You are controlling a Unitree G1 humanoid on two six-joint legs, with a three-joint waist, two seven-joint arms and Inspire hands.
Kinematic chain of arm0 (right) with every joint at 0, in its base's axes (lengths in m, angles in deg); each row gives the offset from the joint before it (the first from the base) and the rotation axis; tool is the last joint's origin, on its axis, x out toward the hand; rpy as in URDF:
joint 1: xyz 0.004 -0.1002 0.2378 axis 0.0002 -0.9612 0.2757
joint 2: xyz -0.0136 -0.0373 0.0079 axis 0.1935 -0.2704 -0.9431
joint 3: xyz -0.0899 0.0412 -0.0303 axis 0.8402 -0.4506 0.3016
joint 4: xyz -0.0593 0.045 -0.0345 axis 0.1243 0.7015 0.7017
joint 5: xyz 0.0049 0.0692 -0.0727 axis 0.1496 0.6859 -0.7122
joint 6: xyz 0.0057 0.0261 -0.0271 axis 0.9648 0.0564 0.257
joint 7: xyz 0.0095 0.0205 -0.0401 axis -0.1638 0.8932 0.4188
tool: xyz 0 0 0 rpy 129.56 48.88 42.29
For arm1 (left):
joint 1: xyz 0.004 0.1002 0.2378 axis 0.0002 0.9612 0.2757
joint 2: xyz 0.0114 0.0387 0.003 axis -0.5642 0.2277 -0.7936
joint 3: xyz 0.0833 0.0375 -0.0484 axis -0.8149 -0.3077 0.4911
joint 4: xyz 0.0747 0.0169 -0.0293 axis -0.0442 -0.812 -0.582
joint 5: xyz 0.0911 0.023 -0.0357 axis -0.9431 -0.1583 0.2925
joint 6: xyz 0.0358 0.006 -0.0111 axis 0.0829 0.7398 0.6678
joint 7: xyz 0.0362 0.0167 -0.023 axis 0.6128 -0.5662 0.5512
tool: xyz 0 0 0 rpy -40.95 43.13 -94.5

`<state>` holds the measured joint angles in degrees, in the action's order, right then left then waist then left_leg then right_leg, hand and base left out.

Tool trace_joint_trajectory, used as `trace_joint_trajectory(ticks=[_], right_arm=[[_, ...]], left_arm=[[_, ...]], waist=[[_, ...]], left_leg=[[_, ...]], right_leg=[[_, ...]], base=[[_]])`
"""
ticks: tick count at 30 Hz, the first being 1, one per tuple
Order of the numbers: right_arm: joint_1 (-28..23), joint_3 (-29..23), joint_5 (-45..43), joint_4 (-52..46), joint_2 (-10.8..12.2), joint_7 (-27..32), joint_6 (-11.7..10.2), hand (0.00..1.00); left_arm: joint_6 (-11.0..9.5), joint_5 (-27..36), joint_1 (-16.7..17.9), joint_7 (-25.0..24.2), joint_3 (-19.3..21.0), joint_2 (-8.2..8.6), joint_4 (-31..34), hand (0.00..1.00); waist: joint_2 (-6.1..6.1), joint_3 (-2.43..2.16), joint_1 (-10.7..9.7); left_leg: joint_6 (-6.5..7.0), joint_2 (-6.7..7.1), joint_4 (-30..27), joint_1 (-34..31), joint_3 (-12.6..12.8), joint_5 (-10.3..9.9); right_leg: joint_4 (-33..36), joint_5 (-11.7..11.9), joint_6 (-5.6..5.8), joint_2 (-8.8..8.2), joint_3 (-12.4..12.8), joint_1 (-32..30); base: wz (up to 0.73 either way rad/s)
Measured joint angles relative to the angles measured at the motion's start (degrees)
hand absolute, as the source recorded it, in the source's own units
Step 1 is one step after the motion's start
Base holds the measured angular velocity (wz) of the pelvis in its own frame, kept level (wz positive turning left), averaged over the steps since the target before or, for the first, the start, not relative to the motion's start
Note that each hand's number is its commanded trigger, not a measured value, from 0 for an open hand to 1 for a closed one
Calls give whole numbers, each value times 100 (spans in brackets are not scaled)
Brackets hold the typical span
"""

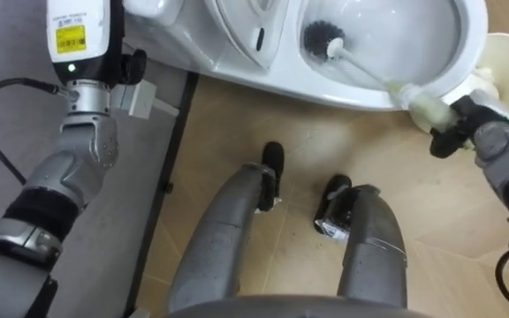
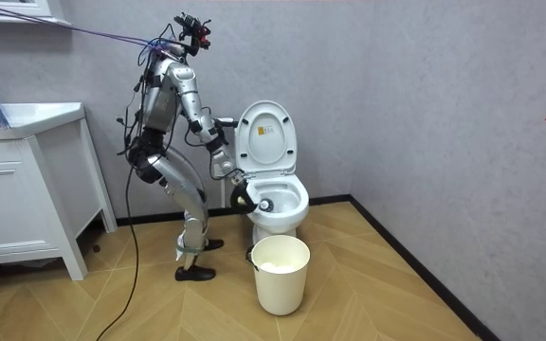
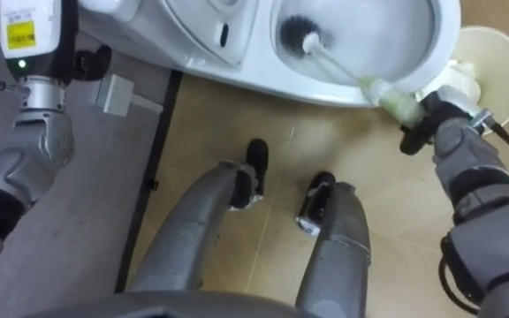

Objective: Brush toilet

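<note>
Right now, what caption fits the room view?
Robot bends over the open toilet, its right hand holding the brush inside.

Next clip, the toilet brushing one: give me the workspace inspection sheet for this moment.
surface: wood-pattern floor; the robot stands at the toilet.
job's things: toilet with lid raised; toilet brush, head down in the bowl.
clutter: nothing seen.
hands: right hand curled round the brush handle; left hand raised beside the toilet.
cables: nothing seen but the robot's own.
surroundings: white bin beside the toilet; white cabinet at the room view's left.
</note>
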<state>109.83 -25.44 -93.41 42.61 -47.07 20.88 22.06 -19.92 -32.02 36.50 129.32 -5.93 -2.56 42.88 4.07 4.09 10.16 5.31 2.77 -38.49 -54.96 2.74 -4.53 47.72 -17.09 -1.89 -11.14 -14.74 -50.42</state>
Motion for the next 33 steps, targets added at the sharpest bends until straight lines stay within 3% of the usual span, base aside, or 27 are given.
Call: trace_joint_trajectory(ticks=[5,8,13,15,20,21,23,24,26,28,29,31,33], right_arm=[[-139,211,-704,-367,-151,27,186,100],[-414,207,-1120,-553,-172,96,208,100],[-1237,96,-1554,-978,-155,101,236,100],[-1440,89,-1591,-1041,-87,100,223,100],[-1847,-53,-1965,-980,177,57,180,100],[-1997,-64,-1975,-999,212,46,178,100],[-2292,-163,-1986,-1082,295,14,173,100],[-2501,-292,-2040,-1171,368,-7,164,100],[-2818,-456,-2209,-1331,410,-41,137,100],[-3295,-610,-2270,-1458,465,-36,80,100],[-3378,-686,-2311,-1501,490,-36,70,100],[-3691,-949,-2475,-1579,666,-60,76,100],[-3961,-1120,-2488,-1633,834,-94,78,100]], left_arm=[[-22,109,17,-348,-8,-11,33,0],[-98,109,149,-547,-5,-11,24,0],[-192,107,703,-795,89,31,-52,0],[-229,104,873,-847,144,27,-134,0],[-310,207,1353,-1036,325,163,-395,0],[-311,250,1452,-1049,379,227,-399,0],[-340,324,1638,-1075,450,271,-428,0],[-350,331,1795,-1101,532,290,-401,0],[-362,335,2043,-1112,676,378,-381,0],[-426,360,2359,-1151,838,489,-383,0],[-453,374,2441,-1164,878,500,-385,0],[-479,376,2836,-1182,1093,596,-371,0],[-477,390,3049,-1198,1283,729,-375,0]], waist=[[14,-9,129],[69,-48,121],[50,-105,114],[-49,-169,97],[-314,-242,-34],[-384,-276,-43],[-492,-286,-43],[-568,-333,-42],[-602,-354,-48],[-641,-402,-41],[-673,-400,-38],[-643,-435,-46],[-666,-438,-76]], left_leg=[[-39,-40,-14,159,2,-43],[-70,-57,27,386,-44,-65],[-158,-106,311,1047,-75,-144],[-181,-100,493,1262,-61,-151],[-227,-104,912,2083,-52,-141],[-265,-106,983,2251,-97,-170],[-295,-106,1154,2576,-163,-189],[-322,-111,1265,2782,-184,-211],[-345,-135,1346,3087,-204,-294],[-361,-157,1482,3474,-165,-401],[-367,-165,1505,3567,-151,-424],[-393,-194,1627,3972,-86,-552],[-407,-161,1835,4315,-72,-564]], right_leg=[[-25,-12,-21,39,-5,193],[-146,-36,-30,69,-91,465],[-587,-27,-32,198,-149,1170],[-725,-15,-12,222,-148,1377],[-1219,-17,-34,317,-211,2211],[-1353,-17,-42,340,-247,2439],[-1615,-12,-38,405,-274,2799],[-1790,-1,-28,458,-262,3017],[-2056,13,-8,535,-287,3399],[-2376,42,12,594,-302,3853],[-2456,50,23,619,-270,3962],[-2750,57,36,660,-252,4414],[-2953,49,56,665,-236,4750]], base=[[-2],[5],[-4],[-2],[6],[13],[14],[0],[-3],[-6],[-12],[-19],[-4]])
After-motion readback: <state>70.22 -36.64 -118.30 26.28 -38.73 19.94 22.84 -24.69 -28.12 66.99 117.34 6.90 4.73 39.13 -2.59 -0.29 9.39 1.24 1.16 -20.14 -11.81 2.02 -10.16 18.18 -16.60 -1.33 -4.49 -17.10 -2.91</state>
